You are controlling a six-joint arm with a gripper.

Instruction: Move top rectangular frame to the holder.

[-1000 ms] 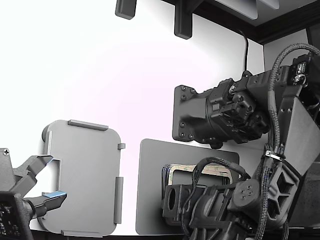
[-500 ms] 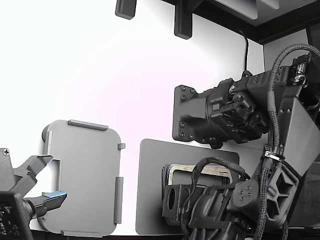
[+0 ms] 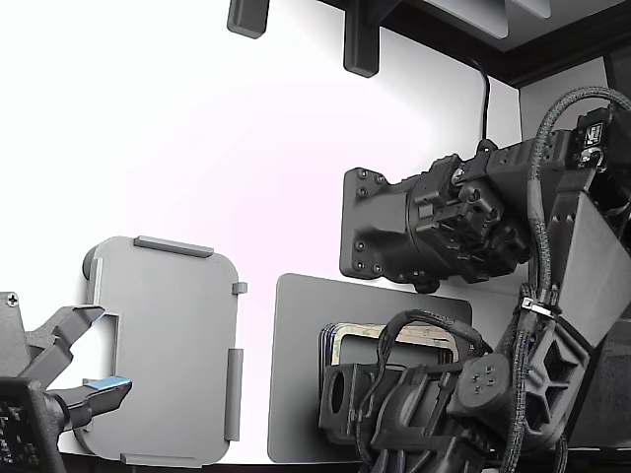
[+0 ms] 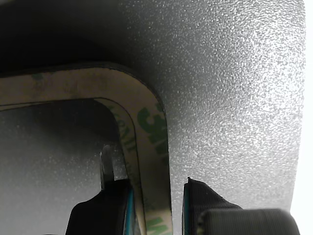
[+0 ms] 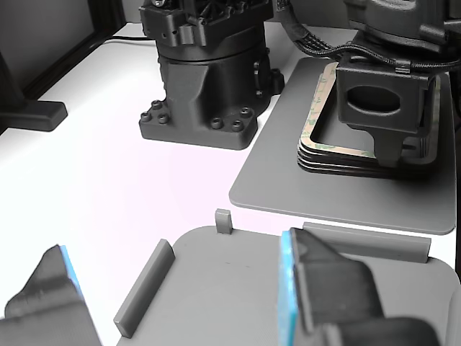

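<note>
Black fingers of the hand fill the bottom of the wrist view, one on each side of the tan frame; the hand straddles the frame's edge near a rounded corner, but whether the pads actually press on it cannot be told. Green print shows on the frame's face, and a textured grey mat lies beneath it.

In the other view, the frame sits at upper right, on top of a stack of black-edged frames on the mat, with the arm's hand lowered onto its near side. The light grey holder lies along the bottom of that picture, apart from the mat, on a white tabletop.

In the exterior view, the holder is at lower left, the mat and stack at lower centre, partly hidden by the arm.
</note>
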